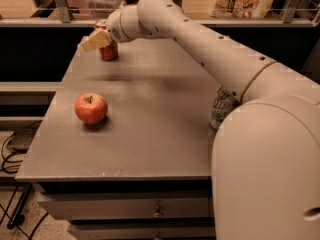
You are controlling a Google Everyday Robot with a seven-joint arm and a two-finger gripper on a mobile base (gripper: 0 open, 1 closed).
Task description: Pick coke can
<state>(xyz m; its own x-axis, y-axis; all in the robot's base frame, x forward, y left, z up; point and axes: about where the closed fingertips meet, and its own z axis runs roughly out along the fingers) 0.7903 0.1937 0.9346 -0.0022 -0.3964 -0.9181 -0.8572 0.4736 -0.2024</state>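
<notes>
**Gripper at the coke can, far left corner of the desk**

The coke can (109, 52) stands upright near the far left corner of the desk (150, 139), close to the far edge. The gripper (96, 40) hangs at the can's upper part, on its left side, with its tan tip overlapping the can's middle in this view. Contact between the two cannot be made out. The jaws are not clamped on the can, but I cannot tell whether they are apart or together.

The can's upper left is hidden behind the gripper; its top rim, red lower body and base show. The arm (210, 49) crosses from the near right to the far left and covers much of the desk's right side. A white-and-green can (222, 106) by the right edge is partly hidden behind the arm. The robot's body (270, 169) cuts off the desk's near right corner.

An apple (91, 108) sits near the left edge, about midway along it and well apart from the coke can. The middle of the desk between the apple and the white-and-green can lies bare. Behind the far edge runs a shelf with a metal rail (60, 4) near the can's corner.
</notes>
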